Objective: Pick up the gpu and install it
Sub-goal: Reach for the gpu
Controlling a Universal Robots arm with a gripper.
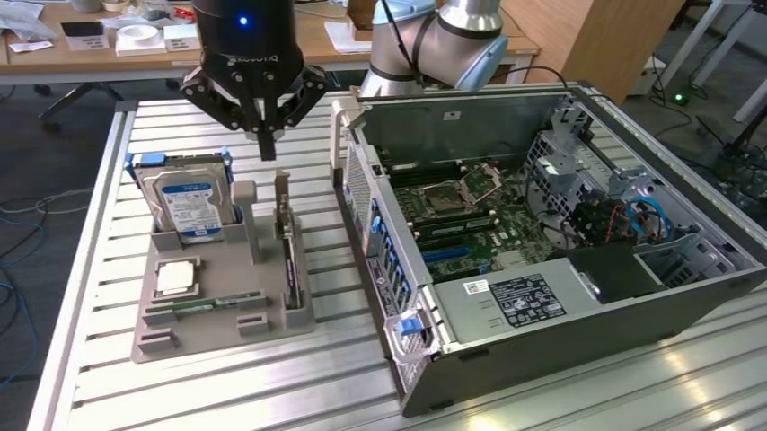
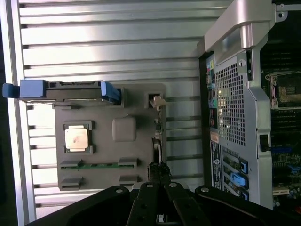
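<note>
Approach stage of pick-up. Black multi-fingered pincer (image 1: 266, 148) clenched on nothing, poised just above thin dark silvery-bracketed gpu card (image 1: 289, 256), upright on edge in grey plastic holder (image 1: 215, 337) on slatted aluminium counter (image 1: 180, 395). Likely needed for grasp: pincer released, square alignment over card's edge.

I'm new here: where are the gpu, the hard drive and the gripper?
gpu (image 1: 291, 269), exterior view, on the card's dark upper edge.
hard drive (image 1: 189, 208), exterior view, on its blue-white label.
gripper (image 1: 266, 149), exterior view, between its fingertips.
</note>
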